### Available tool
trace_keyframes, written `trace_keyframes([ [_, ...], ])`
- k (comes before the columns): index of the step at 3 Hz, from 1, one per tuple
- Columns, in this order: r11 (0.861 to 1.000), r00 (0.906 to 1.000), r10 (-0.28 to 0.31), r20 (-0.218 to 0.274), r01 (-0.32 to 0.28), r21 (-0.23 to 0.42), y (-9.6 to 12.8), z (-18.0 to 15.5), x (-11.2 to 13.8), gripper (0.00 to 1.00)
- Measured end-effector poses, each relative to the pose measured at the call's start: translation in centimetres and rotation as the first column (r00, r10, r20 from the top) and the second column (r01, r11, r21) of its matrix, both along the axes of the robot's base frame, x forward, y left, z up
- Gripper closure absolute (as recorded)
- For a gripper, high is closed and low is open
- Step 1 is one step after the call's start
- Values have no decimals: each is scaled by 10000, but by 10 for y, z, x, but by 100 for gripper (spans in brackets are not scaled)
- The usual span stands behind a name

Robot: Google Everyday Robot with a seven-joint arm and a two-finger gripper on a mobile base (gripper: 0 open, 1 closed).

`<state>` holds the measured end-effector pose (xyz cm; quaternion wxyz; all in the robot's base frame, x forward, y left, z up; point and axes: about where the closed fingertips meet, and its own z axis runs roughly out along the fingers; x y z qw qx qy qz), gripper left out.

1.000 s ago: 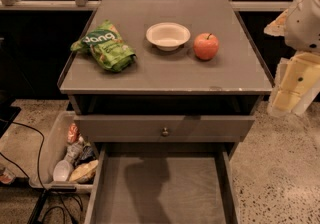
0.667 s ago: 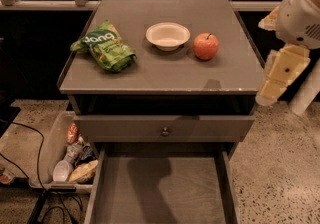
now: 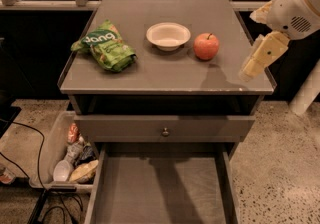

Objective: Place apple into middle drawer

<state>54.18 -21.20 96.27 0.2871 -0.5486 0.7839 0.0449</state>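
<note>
Apple [image 3: 206,46] was round, red-orange, with a short dark stem standing up - intact, sitting upright on the grey cabinet top [image 3: 165,75], right of centre. It was just beside the white bowl [image 3: 168,35], not touching it, and looked a bit smaller than the bowl. A green snack bag [image 3: 104,45] lay well apart on the left side of the same top.

Middle drawer [image 3: 160,188] was pulled open low in the view, with a flat grey floor and low side walls. Above it was a shut drawer front [image 3: 125,128] with a small round metal knob [image 3: 165,131].

Gripper [image 3: 248,72] was cream-coloured, tilted down and to the left, hanging over the right edge of the cabinet top, right of the apple and near it but apart. It touched nothing and held nothing visible - it was open. Its shadow fell on the top just beside the apple.

A plastic bin [image 3: 52,143] of mixed items stood on the speckled floor [image 3: 280,168] left of the cabinet.
</note>
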Motion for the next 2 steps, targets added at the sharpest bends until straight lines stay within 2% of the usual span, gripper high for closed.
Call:
trace_keyframes([
  [1, 10000, 9999, -60, 100, 59, 66, 3, 0, 2, 0],
  [2, 9979, 9983, -427, 391, 407, 513, 12, -8, 20, 0],
])
